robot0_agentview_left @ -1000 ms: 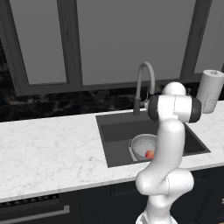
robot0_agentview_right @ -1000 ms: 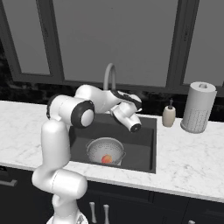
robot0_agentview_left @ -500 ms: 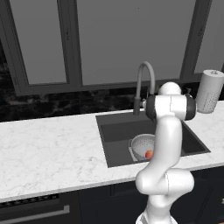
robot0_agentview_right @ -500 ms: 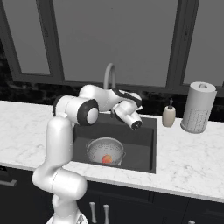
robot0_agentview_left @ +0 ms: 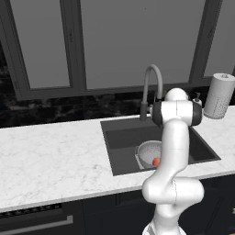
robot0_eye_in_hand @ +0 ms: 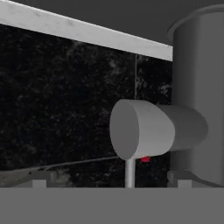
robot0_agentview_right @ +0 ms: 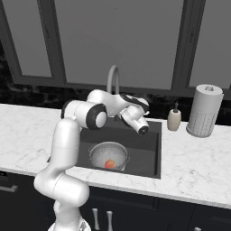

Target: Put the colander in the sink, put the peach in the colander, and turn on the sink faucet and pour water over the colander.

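Colander [robot0_agentview_right: 108, 155] sitting in sink [robot0_agentview_right: 146, 155], peach [robot0_agentview_right: 108, 164] lying inside it. Tool [robot0_agentview_right: 118, 113] reaching at sink faucet [robot0_agentview_right: 112, 79] base, above and behind colander; lever [robot0_eye_in_hand: 148, 129] showing close ahead. Tool's grip state: open and empty.

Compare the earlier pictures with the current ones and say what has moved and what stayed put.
The arm has drawn back toward the sink faucet, carrying the gripper slightly nearer its base. Unchanged: the colander in the sink, the peach inside it.
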Robot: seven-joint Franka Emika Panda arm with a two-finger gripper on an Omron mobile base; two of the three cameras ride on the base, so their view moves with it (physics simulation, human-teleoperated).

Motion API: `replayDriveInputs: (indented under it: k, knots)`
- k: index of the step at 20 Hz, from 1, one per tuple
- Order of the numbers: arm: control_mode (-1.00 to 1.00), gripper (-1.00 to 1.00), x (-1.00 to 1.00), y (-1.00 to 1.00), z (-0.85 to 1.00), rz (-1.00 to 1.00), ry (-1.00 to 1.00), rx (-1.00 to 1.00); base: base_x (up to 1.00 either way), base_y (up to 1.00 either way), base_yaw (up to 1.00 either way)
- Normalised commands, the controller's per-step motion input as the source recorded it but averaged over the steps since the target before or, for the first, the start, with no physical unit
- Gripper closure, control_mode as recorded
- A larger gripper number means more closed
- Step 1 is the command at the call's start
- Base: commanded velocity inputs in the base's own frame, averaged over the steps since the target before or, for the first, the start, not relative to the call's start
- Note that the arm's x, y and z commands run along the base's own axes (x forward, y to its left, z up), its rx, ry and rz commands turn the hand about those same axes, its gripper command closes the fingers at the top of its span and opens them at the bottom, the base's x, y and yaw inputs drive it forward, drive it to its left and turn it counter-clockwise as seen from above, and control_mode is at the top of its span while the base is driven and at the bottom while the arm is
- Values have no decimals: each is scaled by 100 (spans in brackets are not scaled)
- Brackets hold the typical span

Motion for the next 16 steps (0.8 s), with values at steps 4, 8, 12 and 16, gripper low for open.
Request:
replayDriveInputs:
  k: [4, 8, 12, 16]
  knots:
    - [-100, -100, 26, 0, -1, -2, 0, 0, 0, 0, 0]
    - [-100, -100, 23, 0, 0, -3, 0, 0, 0, 0, 0]
    - [-100, -100, 24, 0, 0, -4, 0, 0, 0, 0, 0]
    - [-100, 100, 22, 0, 0, -5, 0, 2, 0, 0, 0]
